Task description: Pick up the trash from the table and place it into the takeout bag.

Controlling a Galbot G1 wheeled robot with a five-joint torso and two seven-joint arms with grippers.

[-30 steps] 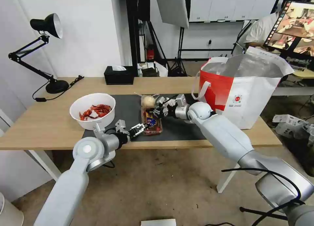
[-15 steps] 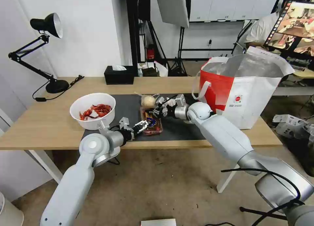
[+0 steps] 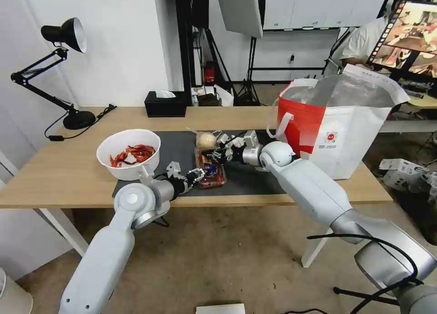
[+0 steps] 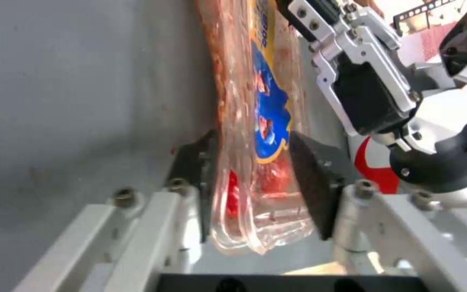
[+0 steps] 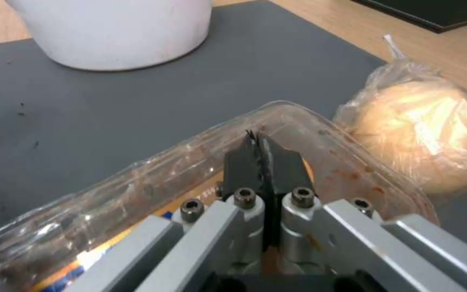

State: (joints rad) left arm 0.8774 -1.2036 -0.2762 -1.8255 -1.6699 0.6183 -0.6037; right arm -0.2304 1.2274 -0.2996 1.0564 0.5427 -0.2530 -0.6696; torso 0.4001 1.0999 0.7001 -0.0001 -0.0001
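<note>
**Both grippers on the clear tray at the mat's middle**

Studio clutter, light stands and a screen, lies behind a long light-wood table (image 3: 68, 177) carrying a dark grey mat (image 3: 177, 150).

Nearest, the left gripper (image 3: 195, 174) reaches in from the table's front edge. In the left wrist view its two black pads (image 4: 308, 182) straddle the near end of the clear hinged tray (image 3: 210, 169), narrowed onto the plastic, with red scraps showing between them. The tray lies on the mat and bears a blue-and-yellow label.

At the tray's far end the right gripper (image 3: 217, 152) comes in from the bag side. In the right wrist view its fingertips (image 5: 244, 162) are pressed together over the tray's lid.

Just beyond the tray sits the clear bag with a beige ball (image 3: 206, 140), touching or nearly touching the tray's far corner. To the robot's left, the white bowl of red crayfish shells (image 3: 129, 153) stands at the mat's corner.

To the right, the red-and-white takeout bag (image 3: 337, 132) stands upright and open, foil lining showing. Farther back are a black tissue box (image 3: 165, 104) and a black desk lamp (image 3: 63, 73).
</note>
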